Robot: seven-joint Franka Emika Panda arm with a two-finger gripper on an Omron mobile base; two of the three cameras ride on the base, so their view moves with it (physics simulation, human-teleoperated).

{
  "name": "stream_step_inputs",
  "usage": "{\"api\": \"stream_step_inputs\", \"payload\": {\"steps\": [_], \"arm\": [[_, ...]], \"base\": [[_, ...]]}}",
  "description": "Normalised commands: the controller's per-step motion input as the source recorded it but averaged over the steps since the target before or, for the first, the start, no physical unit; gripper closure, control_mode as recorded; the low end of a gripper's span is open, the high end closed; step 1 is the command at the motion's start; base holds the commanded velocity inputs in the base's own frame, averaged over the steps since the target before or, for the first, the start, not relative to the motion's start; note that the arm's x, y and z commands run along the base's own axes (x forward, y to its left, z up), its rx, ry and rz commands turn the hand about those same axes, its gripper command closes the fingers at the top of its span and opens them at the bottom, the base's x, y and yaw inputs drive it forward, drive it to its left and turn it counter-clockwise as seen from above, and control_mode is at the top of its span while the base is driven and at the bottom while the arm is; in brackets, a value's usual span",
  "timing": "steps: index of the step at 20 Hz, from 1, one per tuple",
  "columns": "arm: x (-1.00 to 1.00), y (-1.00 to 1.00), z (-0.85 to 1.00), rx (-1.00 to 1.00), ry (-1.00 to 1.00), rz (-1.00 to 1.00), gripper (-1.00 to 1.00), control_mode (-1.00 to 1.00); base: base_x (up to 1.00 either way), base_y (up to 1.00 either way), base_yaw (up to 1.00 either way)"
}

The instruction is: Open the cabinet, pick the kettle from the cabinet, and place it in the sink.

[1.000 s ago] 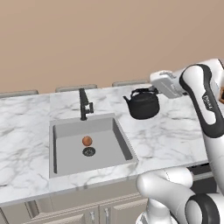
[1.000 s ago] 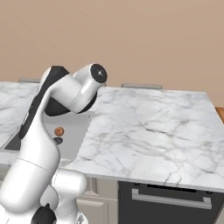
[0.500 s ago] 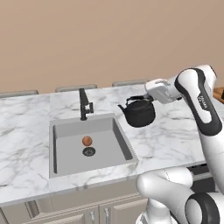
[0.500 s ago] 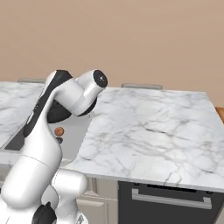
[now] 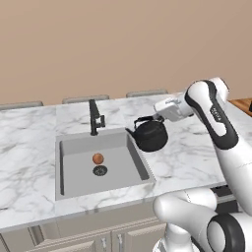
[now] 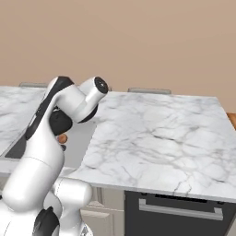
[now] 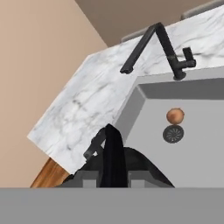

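White arm reaches left — gripper [image 5: 158, 117] pinching kettle [image 5: 150, 136] handle beside sink [image 5: 69, 183].

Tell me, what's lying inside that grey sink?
Inside the sink, a small orange ball sits beside the round dark drain. The black kettle, hanging at the right rim, covers that edge.

kettle [image 5: 150, 136]: above sink's [image 5: 74, 189] right rim | ball [image 5: 98, 158]: in sink, behind drain [image 5: 100, 171]

Black kettle [image 5: 150, 135] upright, held in air at right rim of grey sink [image 5: 81, 170], spout twd basin.
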Motion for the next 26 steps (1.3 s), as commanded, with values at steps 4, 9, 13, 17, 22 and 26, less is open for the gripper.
{"api": "stream_step_inputs", "payload": {"steps": [4, 9, 13, 17, 22, 26], "arm": [[0.06, 0.26, -0.26, -0.05, 0.0, 0.12, 1.0, -1.0], [0.05, 0.23, -0.28, -0.01, 0.0, 0.1, 1.0, -1.0], [0.07, 0.21, -0.29, 0.0, 0.0, 0.08, 1.0, -1.0], [0.0, 0.15, -0.28, 0.0, -0.04, 0.07, 1.0, -1.0], [0.03, 0.18, -0.31, 0.0, -0.01, 0.05, 1.0, -1.0], [0.07, 0.16, -0.33, 0.0, 0.02, 0.04, 1.0, -1.0]], "base": [[0.0, 0.0, 0.0], [0.0, 0.0, 0.0], [0.0, 0.0, 0.0], [0.0, 0.0, 0.0], [0.0, 0.0, 0.0], [0.0, 0.0, 0.0]]}}
